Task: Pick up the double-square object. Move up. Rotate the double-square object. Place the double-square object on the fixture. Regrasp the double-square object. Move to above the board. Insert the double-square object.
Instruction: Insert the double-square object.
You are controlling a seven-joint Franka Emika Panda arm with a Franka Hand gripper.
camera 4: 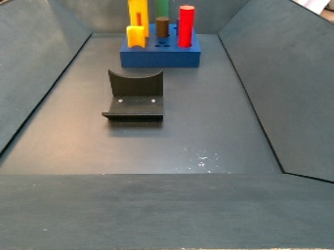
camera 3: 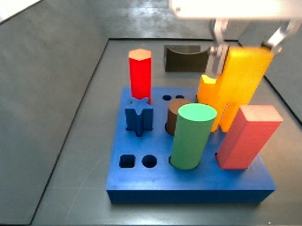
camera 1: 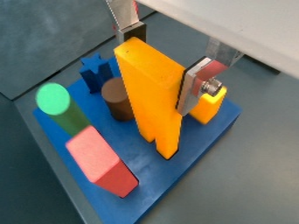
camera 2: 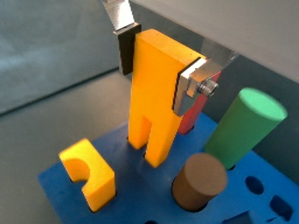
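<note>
Gripper (camera 1: 163, 59) clamps double-square object (camera 1: 156, 98).

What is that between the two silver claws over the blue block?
The gripper, above the board, holds the double-square object upright between its fingers, as both wrist views show. Its lower end is at the board.

Dark grey floor (camera 4: 196, 137), sloping walls (camera 4: 46, 78)

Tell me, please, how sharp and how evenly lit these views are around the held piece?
In both wrist views the gripper holds the double-square object over the board, sharp and brightly lit. In a side view the board is small, far off and soft, and the fixture reads clearer.
</note>
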